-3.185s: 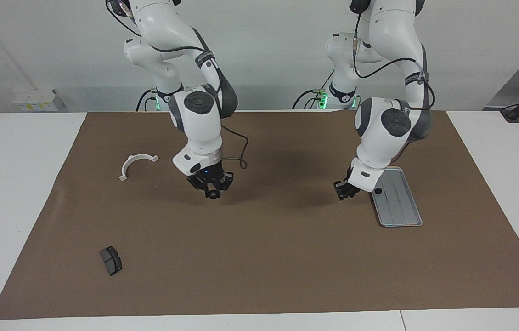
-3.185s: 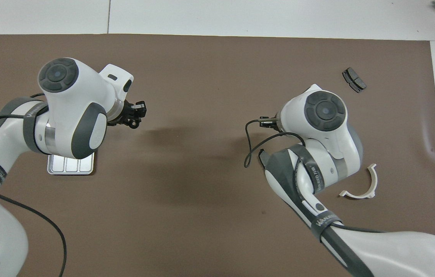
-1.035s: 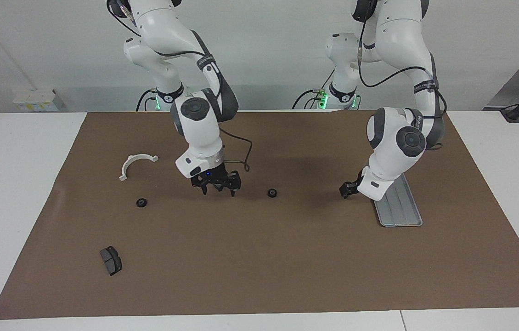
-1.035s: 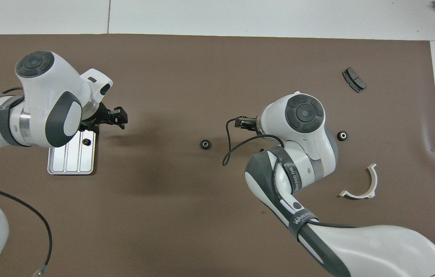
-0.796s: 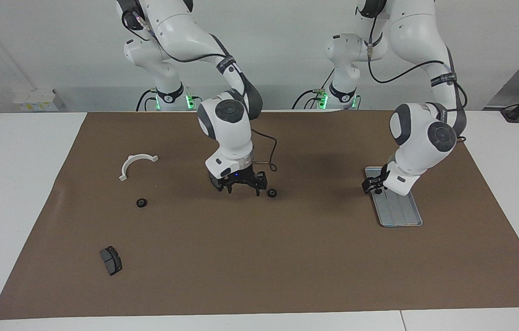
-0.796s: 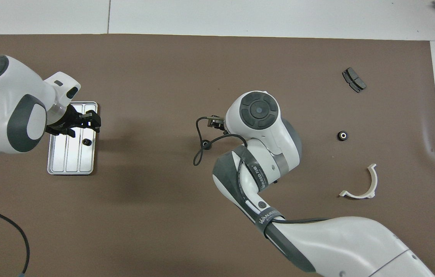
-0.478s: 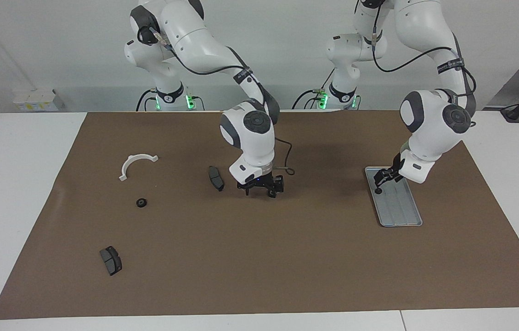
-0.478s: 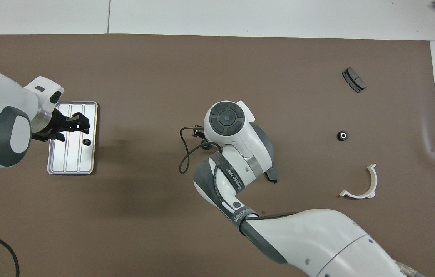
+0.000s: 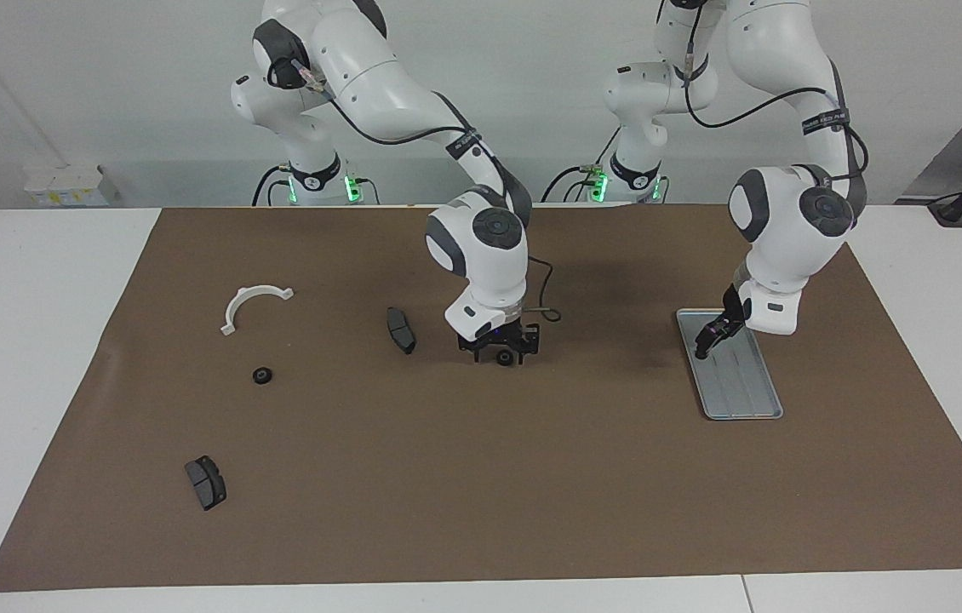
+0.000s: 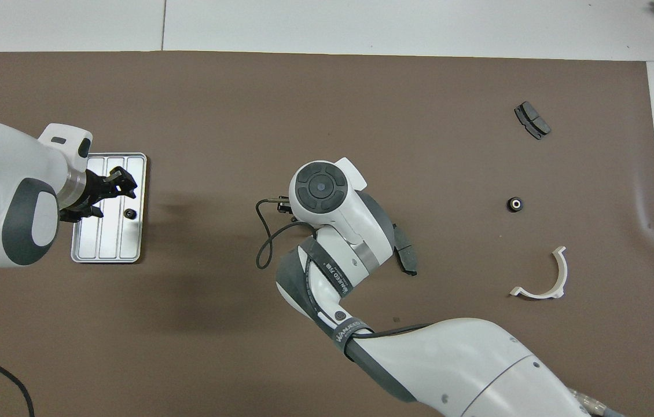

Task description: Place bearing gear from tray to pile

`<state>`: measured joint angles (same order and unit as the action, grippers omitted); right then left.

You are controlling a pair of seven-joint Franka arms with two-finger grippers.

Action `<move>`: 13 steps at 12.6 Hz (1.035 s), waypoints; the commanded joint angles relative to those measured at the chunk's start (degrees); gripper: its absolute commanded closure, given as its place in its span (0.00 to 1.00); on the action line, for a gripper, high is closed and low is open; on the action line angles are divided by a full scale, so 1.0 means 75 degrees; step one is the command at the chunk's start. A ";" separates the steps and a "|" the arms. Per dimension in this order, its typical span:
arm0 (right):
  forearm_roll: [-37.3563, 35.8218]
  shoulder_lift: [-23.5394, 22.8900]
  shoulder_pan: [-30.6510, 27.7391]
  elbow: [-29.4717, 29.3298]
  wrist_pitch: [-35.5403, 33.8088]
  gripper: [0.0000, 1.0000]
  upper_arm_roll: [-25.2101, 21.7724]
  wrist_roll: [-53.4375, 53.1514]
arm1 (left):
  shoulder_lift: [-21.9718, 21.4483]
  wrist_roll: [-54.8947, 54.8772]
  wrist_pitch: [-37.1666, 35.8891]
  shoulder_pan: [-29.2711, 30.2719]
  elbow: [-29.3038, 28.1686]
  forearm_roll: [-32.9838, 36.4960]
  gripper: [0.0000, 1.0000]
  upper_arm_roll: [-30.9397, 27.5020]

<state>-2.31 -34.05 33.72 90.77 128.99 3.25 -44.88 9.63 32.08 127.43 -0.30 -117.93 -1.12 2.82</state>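
Legible brand name on the arm bands

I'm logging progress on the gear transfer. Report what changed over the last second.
The right tool moved toward the left arm's end of the table and came down at the mid-mat gear. The left tool moved from beside the tray to over it, near the tray gear. A brake pad came into view. The bracket, the other pad and the placed gear stayed put.
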 commanded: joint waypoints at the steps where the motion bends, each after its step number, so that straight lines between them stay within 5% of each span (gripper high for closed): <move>1: -0.0173 -0.0053 0.0063 -0.0009 0.0238 0.28 0.0001 -0.0251 | -0.0195 0.0409 0.0750 0.0017 -0.0764 0.0161 0.28 -0.0024; 3: -0.0208 -0.0042 0.0063 0.0084 0.0274 0.30 0.0001 -0.0239 | -0.0113 0.0421 0.0821 0.0017 -0.0788 0.0161 0.31 -0.0024; 6: -0.0208 -0.0041 0.0133 0.0096 0.0263 0.45 0.0001 -0.0274 | -0.0077 0.0421 0.0833 0.0029 -0.0893 0.0161 0.39 -0.0024; 13: -0.0419 -0.0030 0.0157 0.0027 0.0240 1.00 -0.0034 -0.0321 | 0.0051 0.0585 0.1255 0.0029 -0.1058 0.0161 0.58 -0.0012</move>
<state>-3.97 -34.31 34.76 90.97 129.88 3.18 -45.32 10.03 35.20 135.28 -0.26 -124.92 -1.11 2.69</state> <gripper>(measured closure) 0.656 0.537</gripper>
